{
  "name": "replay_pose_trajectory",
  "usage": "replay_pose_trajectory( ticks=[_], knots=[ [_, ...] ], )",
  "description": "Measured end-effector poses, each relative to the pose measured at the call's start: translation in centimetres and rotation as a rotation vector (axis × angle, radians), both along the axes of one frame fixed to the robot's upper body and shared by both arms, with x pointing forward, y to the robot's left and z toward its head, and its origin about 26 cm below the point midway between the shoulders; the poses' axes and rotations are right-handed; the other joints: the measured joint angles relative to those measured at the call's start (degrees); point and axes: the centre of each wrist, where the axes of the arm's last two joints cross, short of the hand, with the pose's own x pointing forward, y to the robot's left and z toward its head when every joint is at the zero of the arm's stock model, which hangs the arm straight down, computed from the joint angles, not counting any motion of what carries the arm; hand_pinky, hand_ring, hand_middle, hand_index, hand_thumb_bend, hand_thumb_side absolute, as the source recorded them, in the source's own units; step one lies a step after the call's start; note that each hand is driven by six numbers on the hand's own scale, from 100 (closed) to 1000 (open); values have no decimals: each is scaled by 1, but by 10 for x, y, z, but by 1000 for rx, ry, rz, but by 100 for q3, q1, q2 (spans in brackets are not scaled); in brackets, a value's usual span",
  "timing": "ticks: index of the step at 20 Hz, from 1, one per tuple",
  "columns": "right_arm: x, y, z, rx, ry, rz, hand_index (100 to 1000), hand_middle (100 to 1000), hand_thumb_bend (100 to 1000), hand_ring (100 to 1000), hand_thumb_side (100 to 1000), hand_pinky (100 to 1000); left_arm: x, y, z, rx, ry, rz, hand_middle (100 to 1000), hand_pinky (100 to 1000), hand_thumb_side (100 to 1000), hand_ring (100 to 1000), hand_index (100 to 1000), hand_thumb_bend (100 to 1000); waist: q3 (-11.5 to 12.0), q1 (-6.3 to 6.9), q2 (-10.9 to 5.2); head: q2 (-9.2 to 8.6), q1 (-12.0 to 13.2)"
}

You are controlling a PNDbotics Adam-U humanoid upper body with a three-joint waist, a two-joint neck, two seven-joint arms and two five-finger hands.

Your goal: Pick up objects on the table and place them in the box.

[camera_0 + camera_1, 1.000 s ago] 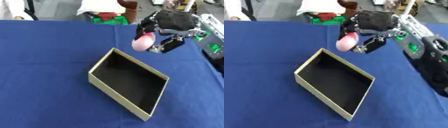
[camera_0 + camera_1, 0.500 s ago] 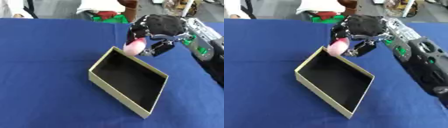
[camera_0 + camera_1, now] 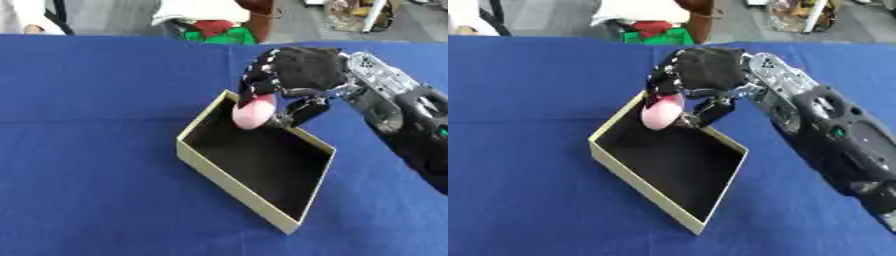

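blue-clothed table (image 3: 96,100) (cluttered room behind), robot hand (image 3: 293,75) with pink object (image 3: 254,112) over box (image 3: 210,172)

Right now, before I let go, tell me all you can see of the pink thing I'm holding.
The pink object is small, rounded and egg-like, smooth and pale pink, lighter toward its lower end; its material is unclear. The right robot hand holds it from above, dark fingers curled over its top and a thumb at its side. It hangs over the far corner of the open tan box, above the dark interior. Whether it touches the box cannot be told.
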Motion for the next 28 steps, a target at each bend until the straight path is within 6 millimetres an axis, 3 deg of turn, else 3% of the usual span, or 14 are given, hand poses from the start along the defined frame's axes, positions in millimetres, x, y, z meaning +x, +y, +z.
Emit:
replay_pose_trajectory(
  ticks=[7, 13, 17, 22, 28],
  knots=[
    [-1, 4, -12, -40, 14, 7, 724, 665, 100, 698, 311, 673, 0, 0, 0, 0, 1, 0, 699, 740, 931, 632, 692, 544, 16, 0, -9, 3, -5],
    [-3, 7, -12, -63, -10, 11, 785, 762, 364, 790, 401, 789, 0, 0, 0, -1, 2, 0, 699, 740, 931, 632, 691, 546, 1, -2, -33, 6, -19],
    [-4, 6, -14, -94, -32, 2, 816, 791, 433, 816, 439, 814, 0, 0, 0, -2, 2, -2, 699, 741, 931, 632, 691, 546, 0, -5, -34, 26, -31],
    [-3, 0, -9, -85, -72, -12, 804, 778, 405, 806, 436, 805, 0, 0, 0, -3, 2, -2, 700, 741, 931, 632, 691, 546, -10, -6, -34, 28, -32],
    [0, -21, -7, 42, -82, -37, 780, 724, 295, 761, 483, 777, 0, 0, 0, -4, 2, -2, 699, 740, 931, 632, 690, 546, -31, 4, -34, 26, -33]
  ],
)
